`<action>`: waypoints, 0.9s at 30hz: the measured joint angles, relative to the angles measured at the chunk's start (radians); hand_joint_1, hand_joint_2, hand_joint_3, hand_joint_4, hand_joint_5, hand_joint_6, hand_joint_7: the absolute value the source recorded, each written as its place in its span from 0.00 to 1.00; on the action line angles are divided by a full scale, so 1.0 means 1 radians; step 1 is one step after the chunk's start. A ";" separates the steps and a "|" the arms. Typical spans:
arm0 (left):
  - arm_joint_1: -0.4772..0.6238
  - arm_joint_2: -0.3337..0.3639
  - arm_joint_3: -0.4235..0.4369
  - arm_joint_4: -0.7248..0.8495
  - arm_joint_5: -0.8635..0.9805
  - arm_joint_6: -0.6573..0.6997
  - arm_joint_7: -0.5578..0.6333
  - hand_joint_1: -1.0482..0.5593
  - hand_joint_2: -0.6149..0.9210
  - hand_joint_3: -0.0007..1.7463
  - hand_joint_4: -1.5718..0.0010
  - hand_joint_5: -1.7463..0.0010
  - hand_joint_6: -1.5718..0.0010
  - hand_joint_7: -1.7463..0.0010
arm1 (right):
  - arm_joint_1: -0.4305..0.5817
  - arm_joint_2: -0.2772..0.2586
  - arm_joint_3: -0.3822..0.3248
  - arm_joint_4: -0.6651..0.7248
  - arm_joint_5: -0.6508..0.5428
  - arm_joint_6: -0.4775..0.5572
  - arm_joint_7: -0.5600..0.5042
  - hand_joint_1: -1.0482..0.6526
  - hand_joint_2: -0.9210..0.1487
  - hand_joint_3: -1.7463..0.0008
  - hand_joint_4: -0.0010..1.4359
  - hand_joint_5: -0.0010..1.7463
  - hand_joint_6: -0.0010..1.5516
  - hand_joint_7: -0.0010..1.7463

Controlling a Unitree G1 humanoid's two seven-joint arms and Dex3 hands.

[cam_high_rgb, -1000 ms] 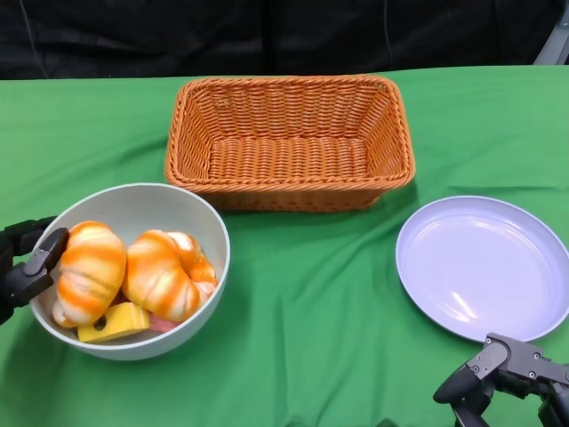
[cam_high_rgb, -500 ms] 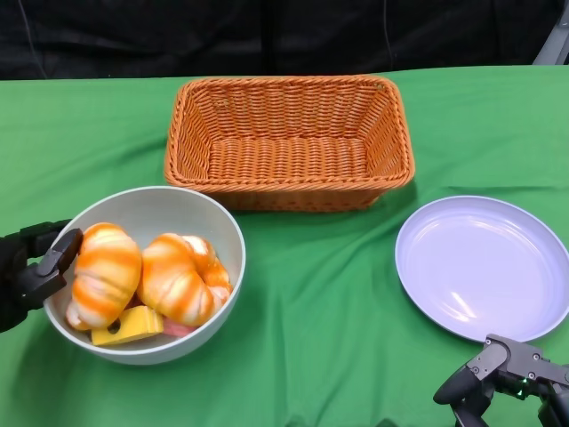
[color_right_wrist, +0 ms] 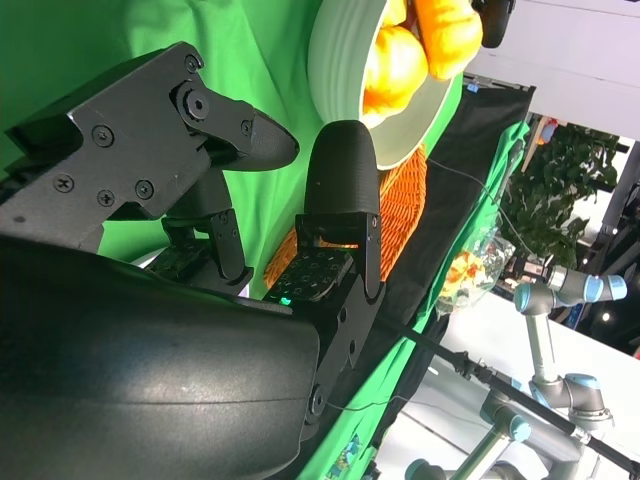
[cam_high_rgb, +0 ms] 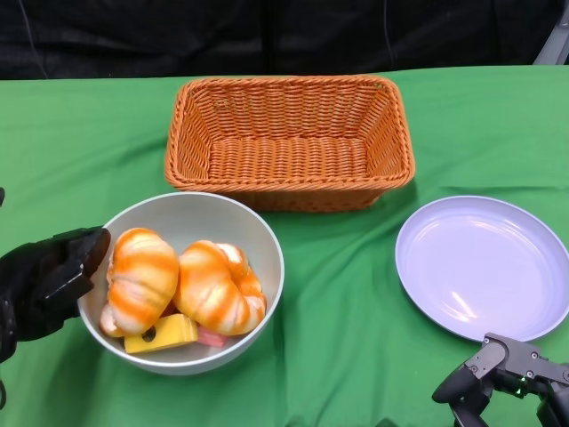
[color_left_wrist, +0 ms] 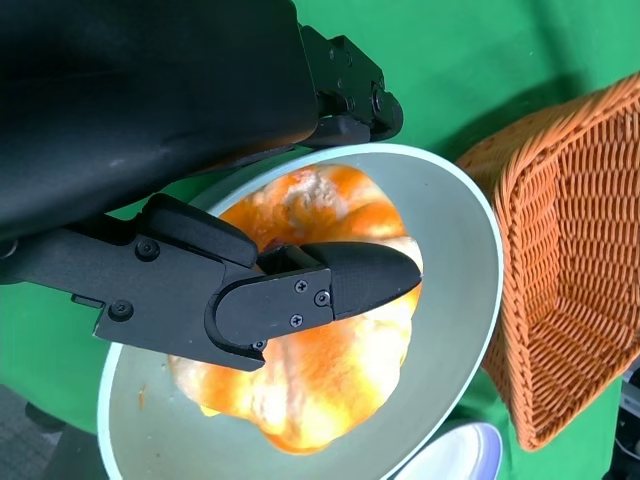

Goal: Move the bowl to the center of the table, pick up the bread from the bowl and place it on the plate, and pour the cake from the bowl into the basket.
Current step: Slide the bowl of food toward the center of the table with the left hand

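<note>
A pale grey bowl [cam_high_rgb: 191, 218] sits left of the table's middle, just in front of the basket. It holds two orange-striped breads [cam_high_rgb: 140, 277] [cam_high_rgb: 216, 286], a yellow cake wedge [cam_high_rgb: 162, 334] and a pink piece [cam_high_rgb: 210, 336]. My left hand [cam_high_rgb: 44, 280] straddles the bowl's left rim. The left wrist view shows one finger [color_left_wrist: 320, 295] inside over a bread [color_left_wrist: 330, 370], the rest outside the bowl [color_left_wrist: 460, 260]. My right hand [cam_high_rgb: 507, 374] rests low at the front right, fingers nearly closed and holding nothing, just in front of the lilac plate [cam_high_rgb: 484, 265].
The wicker basket [cam_high_rgb: 289, 142] stands at the back centre, its front wall close behind the bowl. Green cloth covers the table, with a bare strip between bowl and plate. A black backdrop runs behind the table.
My left hand has slid the bowl to the right, toward the table's middle, with the breads and cake riding inside. The right hand has stayed put.
</note>
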 measured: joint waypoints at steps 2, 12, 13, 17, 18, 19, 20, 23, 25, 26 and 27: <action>0.015 -0.007 -0.002 -0.053 -0.008 0.038 0.000 0.22 1.00 0.37 0.86 1.00 0.92 1.00 | -0.001 0.000 0.002 0.002 0.000 0.000 0.000 0.55 0.36 0.47 0.57 0.84 0.53 0.64; 0.077 -0.062 -0.023 -0.218 -0.066 0.202 0.024 0.23 1.00 0.36 0.89 1.00 0.95 1.00 | -0.015 0.000 0.011 0.016 -0.012 -0.007 -0.002 0.54 0.36 0.48 0.57 0.84 0.53 0.64; 0.081 -0.069 -0.023 -0.231 -0.070 0.214 0.033 0.23 1.00 0.36 0.89 1.00 0.95 1.00 | -0.015 0.000 0.012 0.017 -0.012 -0.007 -0.002 0.54 0.36 0.48 0.57 0.84 0.53 0.64; 0.088 -0.083 -0.026 -0.267 -0.074 0.241 0.054 0.23 1.00 0.37 0.89 1.00 0.95 1.00 | -0.015 0.000 0.013 0.019 -0.014 -0.007 -0.002 0.54 0.35 0.49 0.57 0.84 0.53 0.64; 0.093 -0.086 -0.028 -0.282 -0.074 0.246 0.060 0.23 1.00 0.37 0.89 1.00 0.95 1.00 | -0.015 0.000 0.014 0.019 -0.016 -0.007 -0.003 0.54 0.35 0.49 0.57 0.84 0.53 0.64; 0.096 -0.089 -0.029 -0.292 -0.074 0.251 0.061 0.23 1.00 0.37 0.89 1.00 0.95 1.00 | -0.016 0.000 0.014 0.020 -0.017 -0.007 -0.003 0.54 0.35 0.49 0.57 0.85 0.53 0.64; 0.100 -0.093 -0.031 -0.301 -0.075 0.259 0.065 0.23 1.00 0.37 0.89 1.00 0.95 1.00 | -0.017 0.000 0.015 0.020 -0.018 -0.007 -0.004 0.54 0.34 0.49 0.57 0.85 0.53 0.64; 0.112 -0.105 -0.034 -0.330 -0.078 0.283 0.072 0.23 1.00 0.37 0.90 1.00 0.96 1.00 | -0.017 0.000 0.016 0.020 -0.019 -0.007 -0.004 0.54 0.34 0.50 0.57 0.85 0.53 0.64; 0.119 -0.116 -0.034 -0.347 -0.083 0.297 0.079 0.23 1.00 0.37 0.90 1.00 0.96 1.00 | -0.018 0.000 0.016 0.021 -0.019 -0.007 -0.005 0.54 0.33 0.51 0.57 0.85 0.53 0.64; 0.122 -0.121 -0.034 -0.354 -0.085 0.303 0.081 0.23 1.00 0.37 0.90 1.00 0.96 1.00 | -0.018 0.000 0.016 0.022 -0.019 -0.007 -0.005 0.54 0.33 0.51 0.57 0.85 0.53 0.64; 0.123 -0.125 -0.034 -0.359 -0.088 0.307 0.083 0.23 1.00 0.37 0.90 1.00 0.96 1.00 | -0.018 0.000 0.016 0.022 -0.019 -0.007 -0.005 0.54 0.33 0.51 0.57 0.85 0.53 0.64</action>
